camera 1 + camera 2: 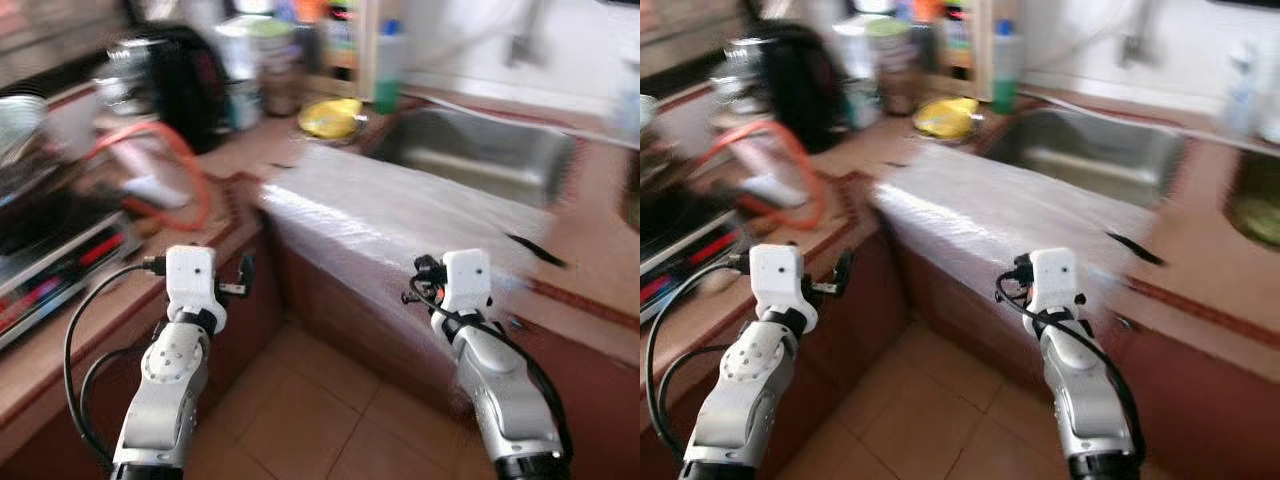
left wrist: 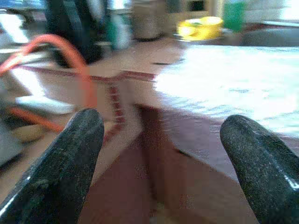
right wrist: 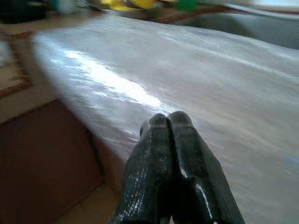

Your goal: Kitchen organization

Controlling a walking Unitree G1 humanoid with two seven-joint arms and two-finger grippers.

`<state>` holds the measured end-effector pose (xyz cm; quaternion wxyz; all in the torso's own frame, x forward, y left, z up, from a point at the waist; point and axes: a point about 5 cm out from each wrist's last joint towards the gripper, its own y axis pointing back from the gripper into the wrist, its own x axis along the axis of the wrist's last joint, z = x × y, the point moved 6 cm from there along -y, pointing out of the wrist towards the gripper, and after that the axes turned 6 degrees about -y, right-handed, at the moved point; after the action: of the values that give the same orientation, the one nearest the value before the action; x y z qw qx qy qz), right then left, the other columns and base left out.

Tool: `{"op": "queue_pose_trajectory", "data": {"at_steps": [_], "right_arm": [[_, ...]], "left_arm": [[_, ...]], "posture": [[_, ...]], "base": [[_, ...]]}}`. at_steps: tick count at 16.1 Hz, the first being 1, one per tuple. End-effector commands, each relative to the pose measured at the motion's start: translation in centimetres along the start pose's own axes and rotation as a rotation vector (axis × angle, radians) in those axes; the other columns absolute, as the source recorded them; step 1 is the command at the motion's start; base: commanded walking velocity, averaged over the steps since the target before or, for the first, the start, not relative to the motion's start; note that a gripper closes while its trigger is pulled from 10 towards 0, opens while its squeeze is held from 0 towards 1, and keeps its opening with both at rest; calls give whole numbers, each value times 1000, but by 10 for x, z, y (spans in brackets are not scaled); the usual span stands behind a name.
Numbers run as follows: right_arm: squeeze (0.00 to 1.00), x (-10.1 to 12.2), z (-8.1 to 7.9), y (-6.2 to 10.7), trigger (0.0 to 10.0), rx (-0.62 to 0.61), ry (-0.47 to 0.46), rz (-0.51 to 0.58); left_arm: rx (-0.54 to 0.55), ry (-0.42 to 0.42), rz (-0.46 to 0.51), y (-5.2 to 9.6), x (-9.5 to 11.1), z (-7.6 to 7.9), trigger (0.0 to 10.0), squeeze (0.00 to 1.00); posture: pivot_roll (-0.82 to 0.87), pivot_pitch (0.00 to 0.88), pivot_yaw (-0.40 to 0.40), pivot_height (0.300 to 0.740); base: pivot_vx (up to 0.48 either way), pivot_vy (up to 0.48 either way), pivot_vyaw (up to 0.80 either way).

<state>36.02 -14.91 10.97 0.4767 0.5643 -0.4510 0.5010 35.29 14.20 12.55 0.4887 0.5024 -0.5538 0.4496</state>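
With the left gripper (image 2: 159,154) spread open near the counter (image 1: 240,150) corner and the right gripper (image 3: 175,163) pinched shut, empty, over the plastic sheet (image 1: 400,215) beside the sink (image 1: 480,150), blurred walking risks snagging the orange hose (image 1: 180,160).

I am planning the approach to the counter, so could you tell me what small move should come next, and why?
Probably pause to let the blurred view settle. Both arms are raised before the plastic-covered counter; the left tool is open, the right tool shut, and neither touches anything.
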Motion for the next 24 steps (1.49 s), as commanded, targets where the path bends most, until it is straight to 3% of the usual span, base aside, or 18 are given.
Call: {"op": "queue_pose_trajectory", "data": {"at_steps": [1,7,14,20,21,24], "right_arm": [[0,6,-1,-1,10000,-1,2,16],[0,19,-6,1,10000,24,66,60],[0,29,-4,18,10000,16,126,97],[0,41,-9,17,10000,33,112,142],[1000,41,-8,17,10000,21,104,143],[1000,40,-5,19,10000,8,94,142]], "left_arm": [[30,-16,-8,2,-3,-8,10000,0],[42,16,31,1,6,-11,10000,0],[-31,42,33,4,5,7,10000,0],[-42,67,26,4,4,10,10000,0],[-42,65,26,4,4,10,10000,0],[-40,65,25,5,3,9,10000,0]], "posture": [[-203,46,119,740],[-200,45,111,740],[-221,52,118,740],[-218,44,113,740],[-216,46,114,740],[-215,46,114,740]], "base": [[0,0,-775],[0,0,-777],[0,0,-778],[0,0,0],[0,0,0],[0,0,0]]}}
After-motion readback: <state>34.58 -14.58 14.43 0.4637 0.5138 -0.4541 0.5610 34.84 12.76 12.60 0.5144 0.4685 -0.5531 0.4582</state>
